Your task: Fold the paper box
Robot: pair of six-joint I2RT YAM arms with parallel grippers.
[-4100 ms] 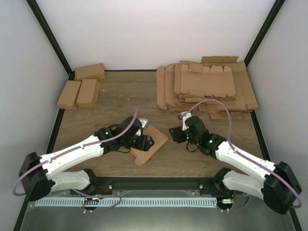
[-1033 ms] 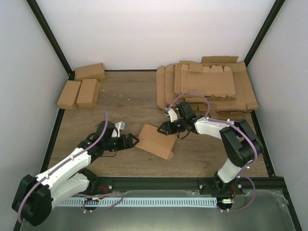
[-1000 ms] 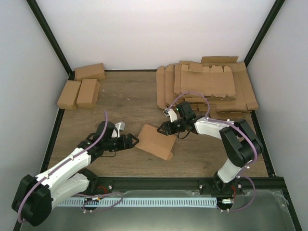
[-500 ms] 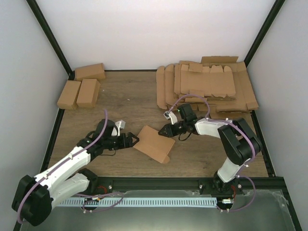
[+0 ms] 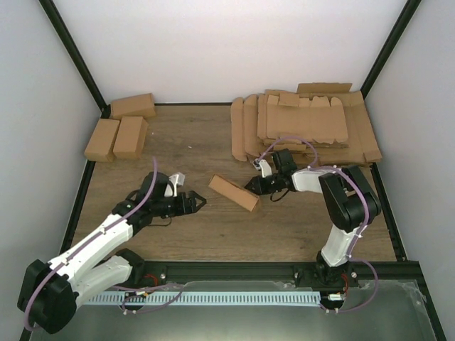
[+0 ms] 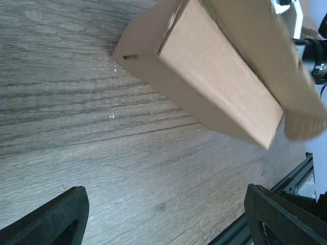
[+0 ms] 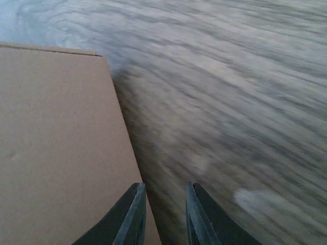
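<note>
Wood-grain table [image 5: 185,149] carried the paper box [image 5: 233,193] at its middle, between the two arms. Half a second before, the box had shown a broad, slanted face. Now it showed as a long narrow brick, turned up onto a side and shifted a little toward the right arm. The left wrist view showed closed sides and a lid panel standing open, with a blurred tab at its far end. I judged the folding unfinished, with that lid still to be folded over and closed.

The left fingers [image 6: 46,219] stood wide apart, near the box's left end but clear of it, with bare table between. The right fingers [image 7: 134,214] were drawn almost together at the box's right edge, one overlapping the cardboard in the wrist view, with table and a sliver of cardboard in the thin gap.

Four seconds earlier the left arm had been over a flatter piece with rounded flaps showing. The stack of flat blanks [image 5: 306,128] and three finished cartons [image 5: 117,131] had not moved.
</note>
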